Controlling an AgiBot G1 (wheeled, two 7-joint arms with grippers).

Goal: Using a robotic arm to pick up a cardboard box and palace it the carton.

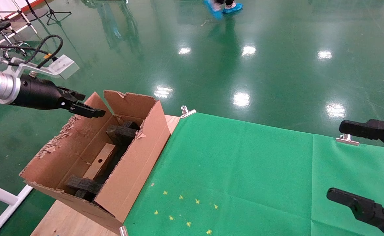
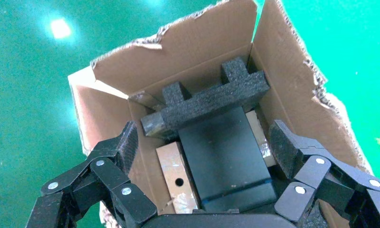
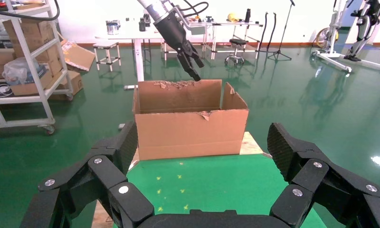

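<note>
Hovering above the carton (image 1: pixel 93 157), the left gripper (image 2: pixel 204 142) stood wide open and held nothing. A dark slab that could be the cardboard box lay inside, against the foam block (image 2: pixel 207 102); its identity was uncertain. Risk: on withdrawal, a finger could catch the torn flap (image 1: pixel 65 131) and drag the carton toward the table edge. The right gripper (image 3: pixel 202 156) was parked open over the green cloth (image 1: pixel 244 170).
</note>
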